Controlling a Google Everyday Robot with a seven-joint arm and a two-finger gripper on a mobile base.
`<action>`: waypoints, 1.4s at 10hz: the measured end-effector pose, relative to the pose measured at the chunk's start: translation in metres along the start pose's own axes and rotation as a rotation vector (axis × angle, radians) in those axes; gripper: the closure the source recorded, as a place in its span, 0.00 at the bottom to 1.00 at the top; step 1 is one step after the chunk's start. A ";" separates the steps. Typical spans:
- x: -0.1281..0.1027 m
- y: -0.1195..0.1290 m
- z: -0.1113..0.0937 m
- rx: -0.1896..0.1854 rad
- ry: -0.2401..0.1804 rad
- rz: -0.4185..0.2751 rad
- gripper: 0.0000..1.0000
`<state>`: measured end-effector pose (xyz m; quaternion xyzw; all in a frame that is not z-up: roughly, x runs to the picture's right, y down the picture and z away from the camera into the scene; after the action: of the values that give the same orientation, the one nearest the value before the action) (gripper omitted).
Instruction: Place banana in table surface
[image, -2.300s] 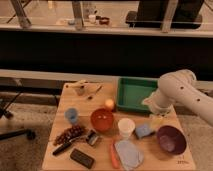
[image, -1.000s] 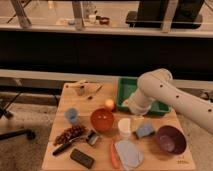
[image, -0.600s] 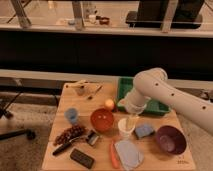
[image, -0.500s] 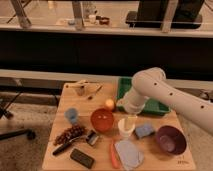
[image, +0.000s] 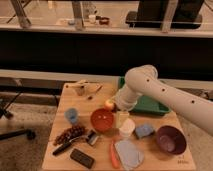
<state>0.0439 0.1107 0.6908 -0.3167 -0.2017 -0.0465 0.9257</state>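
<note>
from my seat i see the white arm (image: 165, 92) reaching in from the right, bent over the middle of the table surface (image: 65, 150), with the gripper (image: 121, 115) pointing down just above the white cup (image: 126, 129) and beside the red bowl (image: 102, 120). at its tip are the gripper's own pale yellow-tan fingers; they sit right at the gripper's end, above the cup's rim, and are clear of the wood. whether the gripper is spread or clamped i cannot tell. the round yellow-orange fruit (image: 109, 104) lies just left of the wrist, and the green tray (image: 150, 106) is behind the arm at the table's far edge. right of the cup lie a blue sponge (image: 144, 131) and then a purple bowl (image: 170, 140). along the near edge i see an orange stick (image: 114, 155) next to a grey-blue cloth (image: 129, 154), a black block (image: 81, 158), a bunch of grapes (image: 69, 134), and a blue cup (image: 71, 116) further back on the left.
</note>
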 end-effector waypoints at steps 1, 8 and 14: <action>-0.006 -0.005 0.003 0.002 -0.013 0.005 0.20; -0.044 -0.039 0.028 0.006 -0.095 0.036 0.20; -0.074 -0.076 0.049 0.001 -0.133 0.049 0.20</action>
<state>-0.0568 0.0767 0.7394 -0.3237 -0.2547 -0.0026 0.9112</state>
